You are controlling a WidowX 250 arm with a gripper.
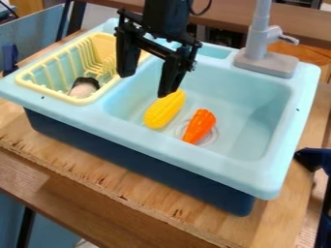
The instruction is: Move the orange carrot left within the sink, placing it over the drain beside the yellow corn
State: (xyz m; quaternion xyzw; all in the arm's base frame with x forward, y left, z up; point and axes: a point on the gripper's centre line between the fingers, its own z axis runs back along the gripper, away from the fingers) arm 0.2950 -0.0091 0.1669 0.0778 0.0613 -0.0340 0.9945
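The black gripper (146, 85) hangs over the left part of the toy sink, its two fingers spread wide with nothing between them. Its right fingertip stands just above the upper end of a yellow corn cob (165, 109) in the basin. To the right of the corn, an orange carrot (199, 126) lies near the drain, apart from it. The left finger is over the edge between the basin and the yellow dish rack (81, 100). A whitish object with a dark end (84, 88) lies in the rack.
The light blue sink (194, 160) rests on a wooden table (103, 172). A grey faucet (262, 48) rises at the back right corner of the sink. A dark blue clamp-like part (313, 157) stands at the right edge.
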